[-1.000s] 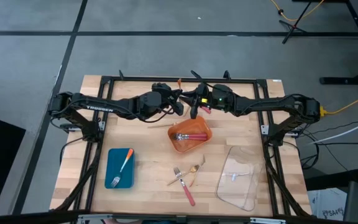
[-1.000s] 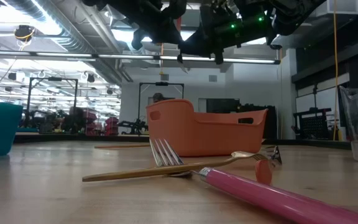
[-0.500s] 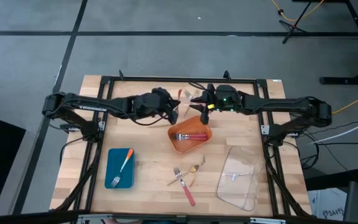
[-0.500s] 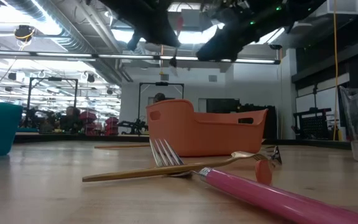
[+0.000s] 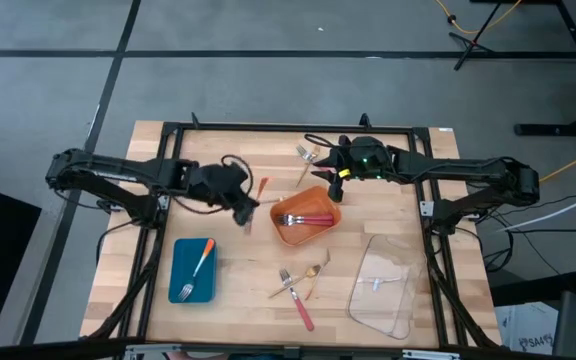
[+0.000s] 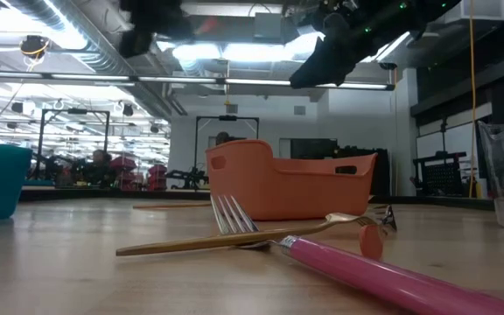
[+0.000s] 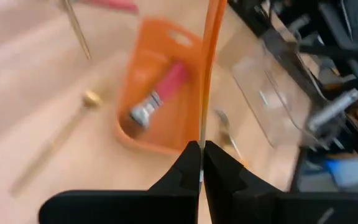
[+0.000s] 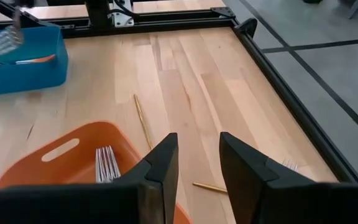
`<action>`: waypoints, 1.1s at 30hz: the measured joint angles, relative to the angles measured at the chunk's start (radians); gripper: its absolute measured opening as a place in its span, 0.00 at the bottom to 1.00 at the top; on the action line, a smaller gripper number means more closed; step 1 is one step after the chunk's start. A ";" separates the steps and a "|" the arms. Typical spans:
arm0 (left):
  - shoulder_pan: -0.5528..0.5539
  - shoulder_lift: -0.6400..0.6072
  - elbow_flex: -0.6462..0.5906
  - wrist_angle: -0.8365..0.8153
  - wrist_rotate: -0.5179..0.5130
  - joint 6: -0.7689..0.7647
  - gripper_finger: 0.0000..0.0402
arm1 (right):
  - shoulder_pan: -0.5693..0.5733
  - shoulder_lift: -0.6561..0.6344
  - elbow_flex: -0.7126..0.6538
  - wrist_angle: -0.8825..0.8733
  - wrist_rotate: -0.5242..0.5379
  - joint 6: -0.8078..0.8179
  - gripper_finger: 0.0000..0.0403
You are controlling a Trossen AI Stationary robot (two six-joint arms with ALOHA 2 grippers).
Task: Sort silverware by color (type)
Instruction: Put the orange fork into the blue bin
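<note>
**Left jaws carrying an orange-handled fork; right jaws standing apart, empty.**

The left gripper [image 7: 201, 163] is pinching the orange-handled fork [image 5: 261, 187] with jaws fully closed on its neck, handle running up to one side, long axis across the fingers; it is hanging above the desk [image 5: 218, 140] between the orange tray [image 5: 306, 213] and the blue tray [image 5: 192, 270], probably bound for the blue one, where a like fork is lying. The right gripper [image 8: 194, 163] is hovering over the orange tray's far rim, holding nothing. Pink-handled forks are resting inside it; gold forks [image 5: 315, 272] are lying loose nearby.
</note>
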 joint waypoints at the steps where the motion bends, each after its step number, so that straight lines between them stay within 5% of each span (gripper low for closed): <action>1: -0.025 -0.001 0.000 -0.009 0.004 -0.026 0.00 | 0.000 0.000 0.000 0.002 0.000 0.000 0.27; 16: -0.369 -0.002 -0.004 -0.287 -0.028 -0.345 0.00 | 0.000 0.000 0.000 0.009 0.000 0.000 0.27; 33: -0.611 -0.002 -0.224 -0.235 -0.092 -0.698 0.00 | 0.000 0.001 0.000 0.009 0.000 0.000 0.27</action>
